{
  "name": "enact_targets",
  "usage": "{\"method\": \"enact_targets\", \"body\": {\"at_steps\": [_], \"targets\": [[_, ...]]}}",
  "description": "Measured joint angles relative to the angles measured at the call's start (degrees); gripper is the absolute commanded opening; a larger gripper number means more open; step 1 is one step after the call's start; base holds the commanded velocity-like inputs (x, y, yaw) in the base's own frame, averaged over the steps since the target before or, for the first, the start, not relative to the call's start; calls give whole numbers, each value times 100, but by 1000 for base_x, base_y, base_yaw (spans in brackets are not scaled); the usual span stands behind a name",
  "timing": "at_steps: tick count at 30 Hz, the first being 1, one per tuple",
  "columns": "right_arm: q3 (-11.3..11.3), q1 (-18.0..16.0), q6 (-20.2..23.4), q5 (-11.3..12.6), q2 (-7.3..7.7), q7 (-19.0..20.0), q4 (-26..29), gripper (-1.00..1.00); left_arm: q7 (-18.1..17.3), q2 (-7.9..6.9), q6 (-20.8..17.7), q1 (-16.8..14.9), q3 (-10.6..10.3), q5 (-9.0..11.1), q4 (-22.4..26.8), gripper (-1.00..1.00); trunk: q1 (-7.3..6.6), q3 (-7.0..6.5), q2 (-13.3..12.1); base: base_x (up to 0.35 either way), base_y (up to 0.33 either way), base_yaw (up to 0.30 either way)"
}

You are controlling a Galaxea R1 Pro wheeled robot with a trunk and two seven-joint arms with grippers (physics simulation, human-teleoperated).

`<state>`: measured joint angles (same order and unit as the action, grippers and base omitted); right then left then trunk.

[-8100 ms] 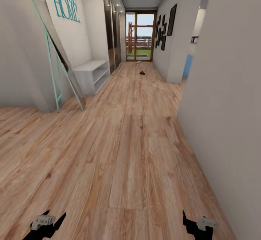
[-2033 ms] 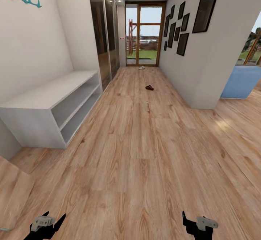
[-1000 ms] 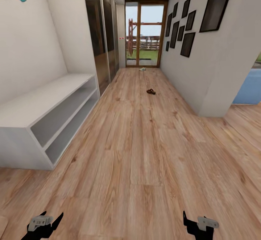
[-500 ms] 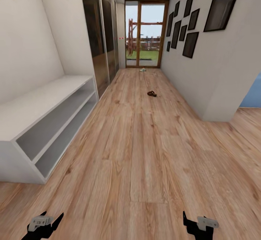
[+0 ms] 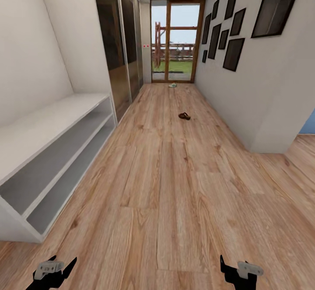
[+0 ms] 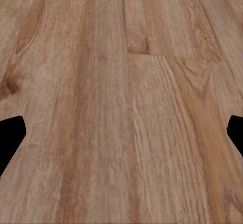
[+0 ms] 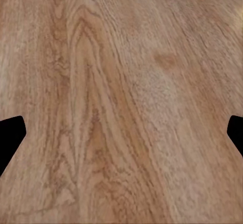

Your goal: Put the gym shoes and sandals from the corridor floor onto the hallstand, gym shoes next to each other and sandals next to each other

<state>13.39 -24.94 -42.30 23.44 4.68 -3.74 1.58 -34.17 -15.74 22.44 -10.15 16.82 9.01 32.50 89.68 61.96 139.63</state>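
A brown sandal (image 5: 184,116) lies on the corridor floor (image 5: 175,185) some way ahead, near the middle. Farther off, by the glass door, sits a small pale gym shoe (image 5: 173,85). The pale-grey hallstand (image 5: 52,119) with two open shelf slots runs along the left wall, its shelves bare. My left gripper (image 5: 52,269) and right gripper (image 5: 240,270) hang low at the bottom of the head view, both open and holding nothing. In the wrist views the left gripper (image 6: 121,133) and right gripper (image 7: 121,133) have their dark fingertips spread wide over bare planks.
Dark mirrored wardrobe doors (image 5: 122,49) follow the hallstand on the left. The right wall (image 5: 258,84) carries black picture frames and ends at a corner, with a blue object (image 5: 308,126) beyond it. A wood-framed glass door (image 5: 175,40) closes the corridor's far end.
The whole view has advanced down the corridor: the hallstand has slid closer and to the left, and the sandal and door look slightly nearer. Both grippers keep the same open pose.
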Motion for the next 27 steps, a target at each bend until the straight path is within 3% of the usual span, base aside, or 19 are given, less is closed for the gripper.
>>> {"method": "enact_targets", "body": {"at_steps": [27], "targets": [[1,0,-2,0,-2,0,-4,100,0,0,1,0,-8,3,-1,100,0,0,0,332,-88,0]]}}
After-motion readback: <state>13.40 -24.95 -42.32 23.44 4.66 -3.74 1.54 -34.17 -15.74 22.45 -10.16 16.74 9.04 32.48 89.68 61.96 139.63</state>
